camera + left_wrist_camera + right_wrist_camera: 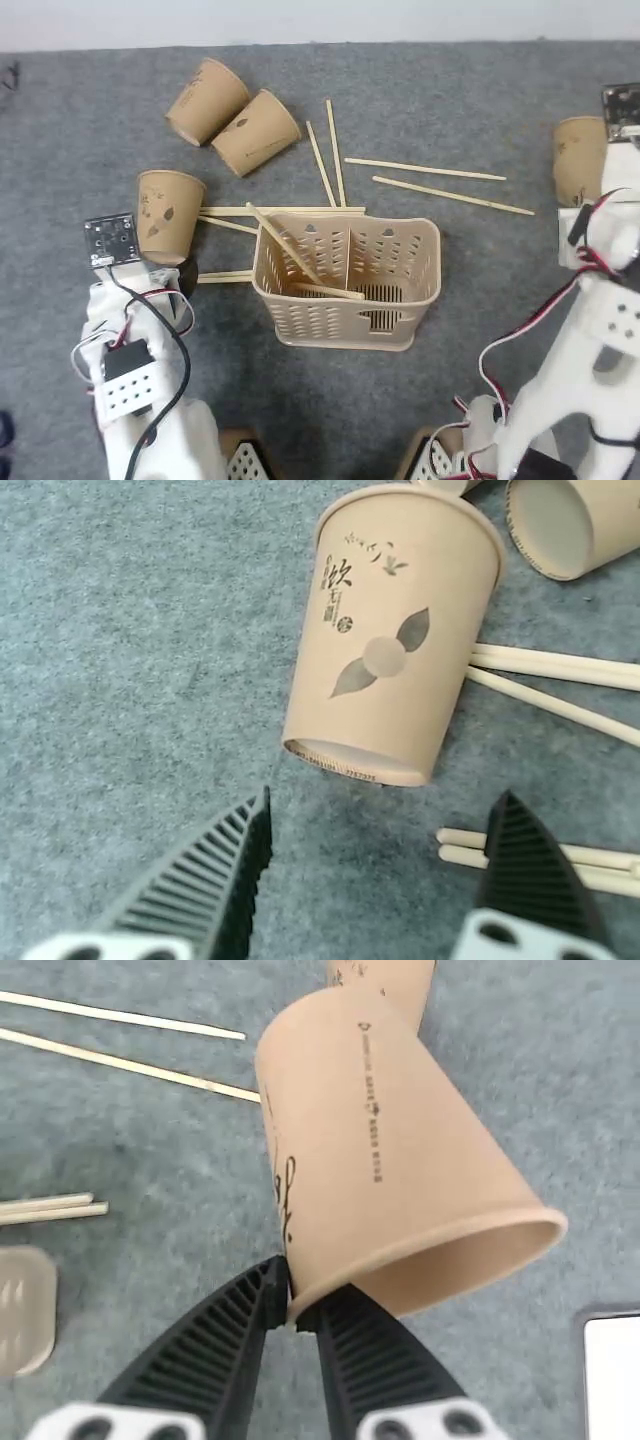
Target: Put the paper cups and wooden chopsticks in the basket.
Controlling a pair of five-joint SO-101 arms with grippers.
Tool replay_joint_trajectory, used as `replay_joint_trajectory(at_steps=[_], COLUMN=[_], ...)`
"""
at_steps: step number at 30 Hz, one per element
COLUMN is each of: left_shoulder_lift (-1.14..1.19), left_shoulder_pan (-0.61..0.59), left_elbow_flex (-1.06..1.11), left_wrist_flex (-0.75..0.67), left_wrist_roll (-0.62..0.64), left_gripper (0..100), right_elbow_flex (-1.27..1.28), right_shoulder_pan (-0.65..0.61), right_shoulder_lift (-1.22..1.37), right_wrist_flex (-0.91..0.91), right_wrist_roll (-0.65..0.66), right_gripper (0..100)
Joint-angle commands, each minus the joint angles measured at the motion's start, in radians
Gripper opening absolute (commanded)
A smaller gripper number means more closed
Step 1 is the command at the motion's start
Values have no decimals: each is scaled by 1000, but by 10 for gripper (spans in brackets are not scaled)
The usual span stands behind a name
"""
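Cups are lying on the grey worktop (100,400) around the basket (330,322). In the high view, a pair of cups (256,132) is lying on its sides, touching, beyond the basket's far left corner. The left cup (168,215) is lying just left of the basket, and the right cup (580,160) is being held up well off to the basket's right. Two inside chopsticks (330,291) are resting in the basket's left compartment, one leaning out over the far rim. Loose chopsticks (425,169) are lying beyond the basket, along its far rim and at its left side.

The wrist views are giving the fingers. The left gripper (386,810) is hovering with its fingers spread wide, and the left cup (395,640) is lying just ahead of them, apart from both, its base turned toward them. This view is also showing the cup's look: tan paper with grey leaf shapes and small dark print on the side. Chopsticks (560,670) are running out from behind its right side toward the basket.

The right gripper (293,1305) is holding its fingers closed on the rim of the right cup (380,1150), pinching the wall. The cup is tilting, with its mouth toward the camera and its base pointing away. It is plain tan with a thin line of print. It is lifted clear of the worktop.
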Motion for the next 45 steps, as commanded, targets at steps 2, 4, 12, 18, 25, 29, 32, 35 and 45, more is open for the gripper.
replay_joint_trajectory(at_steps=[2,4,12,18,25,29,32,35,45], left_shoulder_lift=[-20,-20,-20,-20,-20,-20,-20,-20,-20], left_shoulder_pan=[5,5,5,6,6,6,8,8,8], left_elbow_flex=[-1,-1,-1,-1,-1,-1,-1,-1,-1], left_wrist_flex=[-25,-25,-25,-25,-25,-25,-25,-25,-25], left_wrist_roll=[-9,-9,-9,-9,-9,-9,-9,-9,-9], left_gripper=[332,332,332,332,332,332,332,332,332], right_elbow_flex=[-249,-285,-327,-327,-172,38,178,325,411], right_shoulder_pan=[-133,-179,-401,-581,-667,-591,-584,-595,-627], right_shoulder_lift=[-35,-30,-105,-147,-186,-332,-481,-581,-604], right_wrist_flex=[117,116,116,119,122,122,122,120,120], right_wrist_roll=[138,207,614,651,721,832,872,902,922], right_gripper=[7,7,7,7,8,8,8,8,8])
